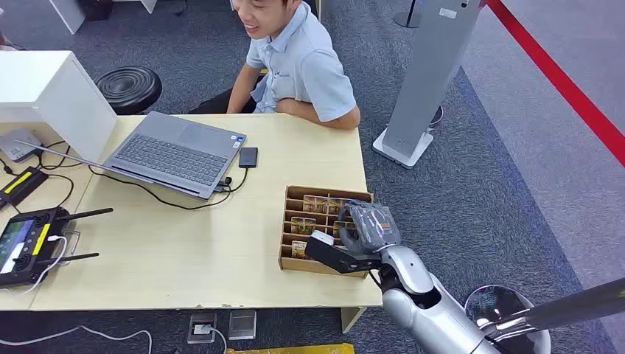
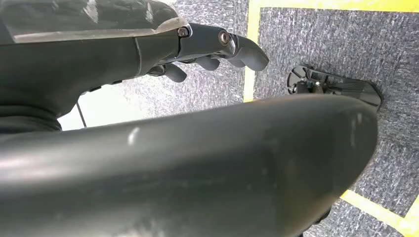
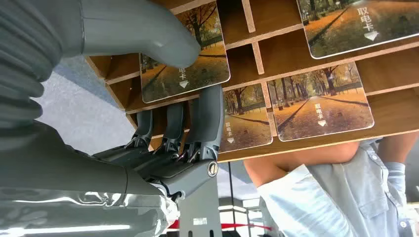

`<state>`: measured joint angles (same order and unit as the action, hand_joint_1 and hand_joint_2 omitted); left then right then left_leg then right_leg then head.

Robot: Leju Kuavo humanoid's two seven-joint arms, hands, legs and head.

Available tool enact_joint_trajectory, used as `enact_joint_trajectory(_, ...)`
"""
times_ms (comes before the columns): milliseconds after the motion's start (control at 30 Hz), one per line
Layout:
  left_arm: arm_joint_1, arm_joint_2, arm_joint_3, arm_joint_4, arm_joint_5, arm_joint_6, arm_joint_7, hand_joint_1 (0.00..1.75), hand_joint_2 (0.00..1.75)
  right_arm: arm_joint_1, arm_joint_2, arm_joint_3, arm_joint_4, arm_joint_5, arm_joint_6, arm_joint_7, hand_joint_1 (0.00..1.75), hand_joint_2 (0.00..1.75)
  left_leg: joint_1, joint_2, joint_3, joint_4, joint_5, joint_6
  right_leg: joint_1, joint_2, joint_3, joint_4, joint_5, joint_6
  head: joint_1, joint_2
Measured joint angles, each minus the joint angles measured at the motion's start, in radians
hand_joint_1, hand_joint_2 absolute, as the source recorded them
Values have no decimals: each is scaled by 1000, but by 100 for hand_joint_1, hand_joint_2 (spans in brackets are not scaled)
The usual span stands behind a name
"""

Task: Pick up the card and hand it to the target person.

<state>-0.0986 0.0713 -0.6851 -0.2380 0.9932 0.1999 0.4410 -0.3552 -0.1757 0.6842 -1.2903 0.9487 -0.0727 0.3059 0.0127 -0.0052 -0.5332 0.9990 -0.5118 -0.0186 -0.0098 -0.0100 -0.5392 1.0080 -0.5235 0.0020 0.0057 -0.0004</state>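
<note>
A wooden compartment box (image 1: 289, 258) stands near the table's right front corner, with several autumn-tree cards (image 1: 303, 225) in its slots. My right hand (image 1: 361, 232) hangs over the box's right side. In the right wrist view the thumb (image 3: 148, 29) lies on the face of one card (image 3: 197, 69) and the fingers (image 3: 205, 118) reach in behind its edge, so my right hand (image 3: 168, 163) pinches it, still at the box. The person (image 1: 302, 66) in a light blue shirt sits at the table's far side. My left hand (image 2: 207, 47) hangs over the carpet, fingers loosely apart, holding nothing.
An open laptop (image 1: 177, 151) and a small dark device (image 1: 248, 156) lie at the table's far middle. A controller with antennas (image 1: 26, 243) and cables sit at the left edge. A white cabinet (image 1: 44, 88), a black stool (image 1: 129, 88) and a grey pillar stand (image 1: 427, 74) surround the table.
</note>
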Motion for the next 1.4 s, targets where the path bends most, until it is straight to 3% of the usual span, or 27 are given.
enact_joint_trajectory(133,0,0,0,0,0,3,0,0,0,0,-1,-3,-1,2,2,-2,116,175,0,0,0,0,0,0,0,0,0,0,0,0,0,0)
enact_joint_trajectory(467,0,0,0,0,0,3,-3,0,0,-2,-1,-6,-1,13,-7,-17,174,175,0,0,0,0,0,0,0,0,0,0,0,0,-1,0)
enact_joint_trajectory(700,0,0,0,0,0,-2,-6,0,0,-8,0,-7,-3,20,-55,-52,175,175,0,0,0,0,0,0,0,0,0,0,0,0,0,0)
enact_joint_trajectory(1067,0,-2,0,0,0,21,-18,0,0,-16,4,-5,-104,-1,-179,-282,175,175,0,0,0,0,0,0,0,0,0,0,0,0,-2,0)
enact_joint_trajectory(1400,0,-2,0,0,1,-6,-23,0,0,-67,6,-7,-222,-18,-181,-316,175,175,0,0,0,0,0,0,0,0,0,0,0,0,0,0)
